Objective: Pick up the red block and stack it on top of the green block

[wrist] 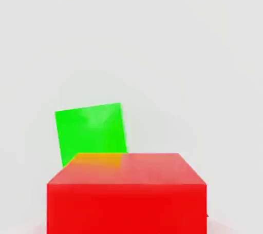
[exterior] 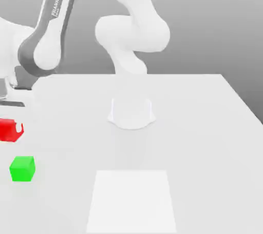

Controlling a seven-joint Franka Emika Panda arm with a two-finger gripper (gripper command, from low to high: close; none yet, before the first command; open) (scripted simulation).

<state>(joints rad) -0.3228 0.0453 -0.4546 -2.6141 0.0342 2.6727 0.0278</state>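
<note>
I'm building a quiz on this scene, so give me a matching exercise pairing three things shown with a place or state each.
Things:
1. small matte bright-red cube
2. small matte bright-green cube
3. flat pale square patch

Descriptions:
A. lies flat on the white table, near the front edge
B. raised off the table, at the exterior view's left edge
C. rests on the table, nothing on top

Pairs: 1-B, 2-C, 3-A

Lighting bright, even and diffuse in both views; white table (exterior: 205,125) nearly washed out, its far edge soft against the grey backdrop, and the white arm base (exterior: 131,112) blends into it with only a faint shadow. Green block (exterior: 22,169) casts a weak, soft-edged shadow. Hand view: red block (wrist: 127,193) close and saturated, its top face paler, slightly hazy; no hard glare.
</note>
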